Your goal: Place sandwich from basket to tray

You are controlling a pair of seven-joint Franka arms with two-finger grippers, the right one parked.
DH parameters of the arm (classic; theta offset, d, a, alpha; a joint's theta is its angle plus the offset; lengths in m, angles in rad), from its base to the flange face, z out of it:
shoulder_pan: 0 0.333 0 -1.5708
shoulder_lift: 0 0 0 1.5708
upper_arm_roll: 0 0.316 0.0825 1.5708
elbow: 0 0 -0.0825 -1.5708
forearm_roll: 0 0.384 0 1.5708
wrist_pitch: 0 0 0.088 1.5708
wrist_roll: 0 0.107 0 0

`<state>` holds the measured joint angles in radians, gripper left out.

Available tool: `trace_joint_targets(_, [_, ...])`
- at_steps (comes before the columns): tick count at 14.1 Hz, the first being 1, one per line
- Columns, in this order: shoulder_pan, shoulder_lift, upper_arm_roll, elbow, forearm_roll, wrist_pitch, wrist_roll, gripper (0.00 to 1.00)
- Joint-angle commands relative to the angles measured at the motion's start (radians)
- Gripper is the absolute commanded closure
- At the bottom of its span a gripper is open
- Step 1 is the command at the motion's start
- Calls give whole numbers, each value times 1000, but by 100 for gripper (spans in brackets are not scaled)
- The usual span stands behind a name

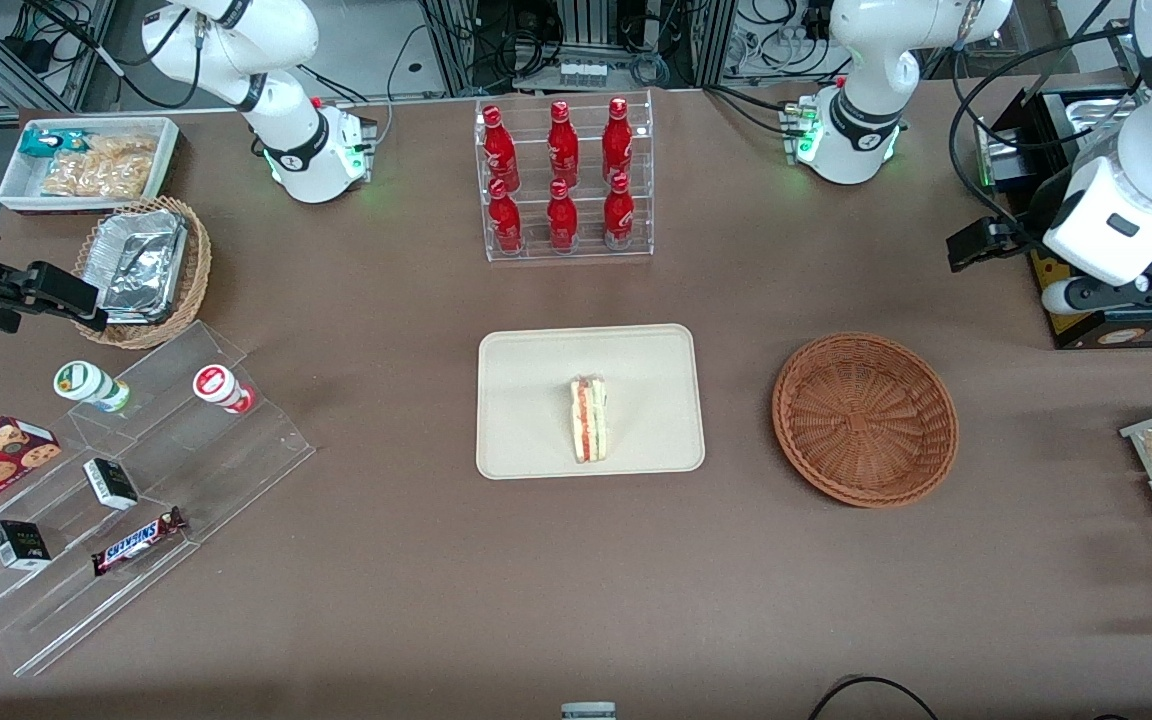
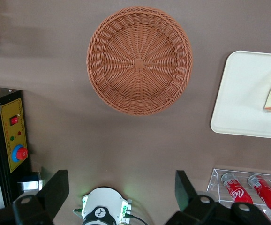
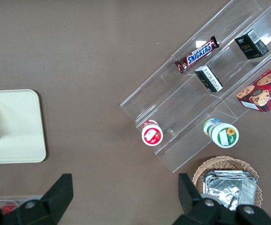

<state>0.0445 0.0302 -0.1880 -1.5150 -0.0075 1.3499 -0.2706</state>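
The gripper hangs high above the surface, fingers spread wide and holding nothing. The sandwich lies on the tray, at nine o'clock from the basket.

Brown bench under even light, clear bottle rack toward its rear edge, metal frames and cables past it

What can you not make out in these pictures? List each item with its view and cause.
- Sandwich filling: too small in the front view; cut off by the edge in both wrist views.
- Tray: partly cut off in the left wrist view.
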Motion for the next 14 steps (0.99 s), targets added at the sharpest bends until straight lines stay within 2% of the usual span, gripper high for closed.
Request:
trace_joint_targets(1, [15,-32,-7,-28,-14,46,5,0])
trace_joint_targets(3, [15,-65,-4,-48,50,34,1,0])
trace_joint_targets(5, [14,-76,-5,-63,70,34,2,0])
trace_joint_targets(9, [14,-144,-10,-116,66,29,11,0])
trace_joint_targets(14, [18,-147,-10,-99,52,28,7,0])
